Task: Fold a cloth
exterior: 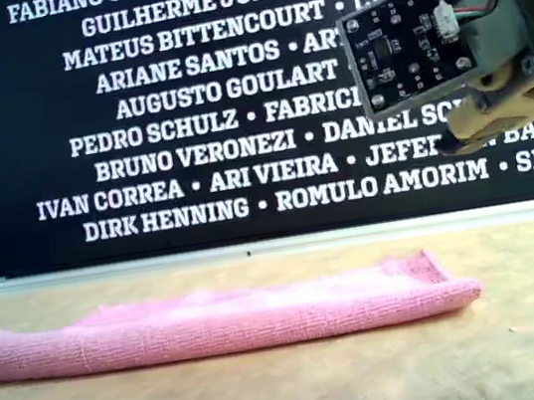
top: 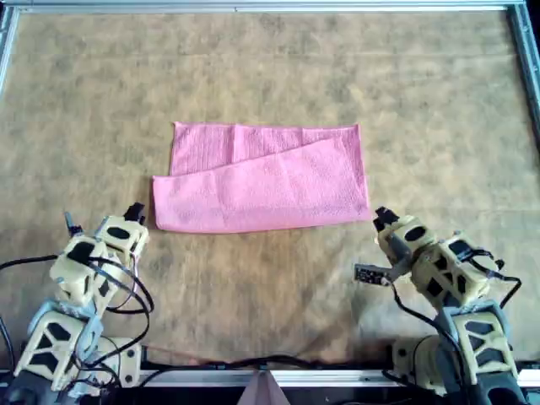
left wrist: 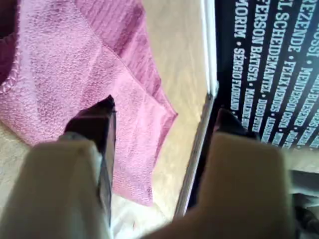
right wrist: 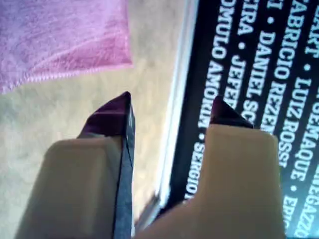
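Note:
The pink cloth (top: 261, 181) lies folded in two on the tan table, its upper layer askew so a strip of the lower layer shows along the far edge. It appears as a low flat band in the exterior view (exterior: 215, 323). My first gripper (top: 135, 213) is open and empty, just off the cloth's near corner on the overhead view's left; its wrist view (left wrist: 167, 122) shows the cloth (left wrist: 65, 64) past one finger. My second gripper (top: 384, 219) is open and empty, beside the near corner on the overhead view's right; its wrist view (right wrist: 172, 104) shows that corner (right wrist: 55, 35) apart from the fingers.
The table is covered with a tan mat (top: 270, 67) inside a metal rim (top: 253, 7). A black banner with white names (exterior: 185, 122) stands behind the far edge. A circuit board on the second arm's wrist (exterior: 405, 44) hangs high on the exterior view's right.

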Robot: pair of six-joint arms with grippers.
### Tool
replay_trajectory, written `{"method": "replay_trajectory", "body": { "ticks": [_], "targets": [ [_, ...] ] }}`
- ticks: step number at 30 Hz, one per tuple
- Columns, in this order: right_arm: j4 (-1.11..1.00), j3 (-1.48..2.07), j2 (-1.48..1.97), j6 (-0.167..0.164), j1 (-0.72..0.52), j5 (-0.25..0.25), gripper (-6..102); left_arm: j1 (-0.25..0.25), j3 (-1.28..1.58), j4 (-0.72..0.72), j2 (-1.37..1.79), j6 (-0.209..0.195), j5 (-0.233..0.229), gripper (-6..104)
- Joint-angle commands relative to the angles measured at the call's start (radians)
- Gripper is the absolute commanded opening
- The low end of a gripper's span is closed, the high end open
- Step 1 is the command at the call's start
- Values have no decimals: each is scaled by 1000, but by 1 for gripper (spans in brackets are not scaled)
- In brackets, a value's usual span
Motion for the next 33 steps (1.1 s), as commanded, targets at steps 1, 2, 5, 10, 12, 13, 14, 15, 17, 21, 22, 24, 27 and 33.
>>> {"method": "replay_trajectory", "body": {
  "ticks": [1, 2, 5, 10, 12, 13, 14, 15, 17, 21, 22, 24, 27, 33],
  "targets": [
    [14, -23, -15, -12, 5, 3, 63, 29, -11, -3, 14, 5, -9, 71],
    [12, -37, -54, -12, 9, 3, 64, 29, -11, -3, 14, 5, -9, 71],
    [12, -126, -209, -12, 15, 0, 67, 29, -11, -3, 14, 5, -9, 71],
    [14, -382, -647, -12, 15, 0, 71, 31, -5, -3, 14, 5, -9, 71],
    [14, -482, -821, -11, 14, -9, 71, 31, 12, -2, 14, 5, -9, 71],
    [14, -525, -902, -9, 14, -12, 71, 31, 12, -2, 14, 5, -9, 71],
    [14, -565, -971, 0, 14, -12, 71, 31, 12, -2, 14, 5, -9, 71],
    [15, -597, -1032, 3, 14, -12, 71, 31, 12, -2, 14, 5, -9, 71],
    [15, -644, -1123, 6, 14, -8, 71, 31, 12, -2, 14, 5, -9, 71],
    [32, -669, -1193, 6, 14, 0, 71, 31, 12, -2, 14, 5, -9, 71],
    [48, -670, -1193, 6, 14, 0, 71, 31, 12, -2, 14, 5, -9, 71],
    [64, -695, -1215, 6, 14, 0, 71, 31, 12, -2, 14, 5, -9, 71],
    [67, -755, -1239, 6, 6, 2, 70, 31, 12, -2, 14, 5, -9, 71],
    [69, -874, -1379, 6, 15, 0, 70, 31, 12, -2, 14, 5, -9, 71]
  ]
}}
